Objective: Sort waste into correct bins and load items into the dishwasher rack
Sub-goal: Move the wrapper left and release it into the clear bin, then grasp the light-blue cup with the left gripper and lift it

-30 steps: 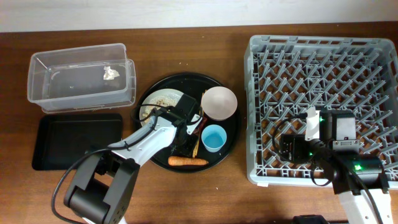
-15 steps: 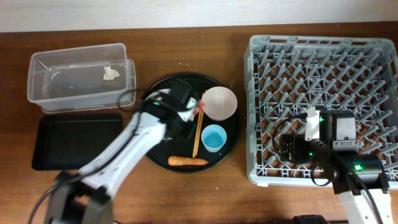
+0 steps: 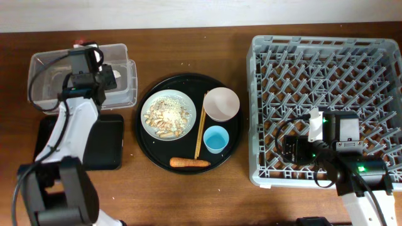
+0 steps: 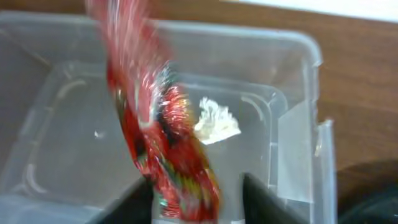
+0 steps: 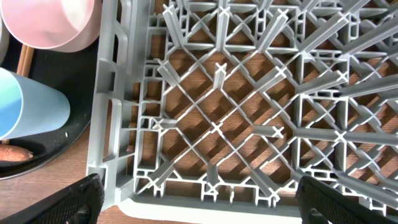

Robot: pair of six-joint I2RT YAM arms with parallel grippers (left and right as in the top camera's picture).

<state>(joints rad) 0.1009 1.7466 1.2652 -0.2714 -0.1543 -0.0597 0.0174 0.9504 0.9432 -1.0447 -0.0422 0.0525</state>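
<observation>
Left wrist view: the left gripper [image 4: 199, 208], fingers narrowly parted, seems to pinch one blurred red snack wrapper [image 4: 165, 143]. Its long axis runs straight ahead of them over the clear tub [image 4: 298, 124]. One white scrap [image 4: 214, 121] lies just beyond, with the walls well clear. The right gripper [image 5: 205, 208] gapes empty above the dishwasher rack [image 5: 217, 124].

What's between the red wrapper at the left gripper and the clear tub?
Nothing visible. The red wrapper hangs over the open clear tub, which has no lid on. Only a small white scrap lies on its floor, and that blocks nothing.
</observation>
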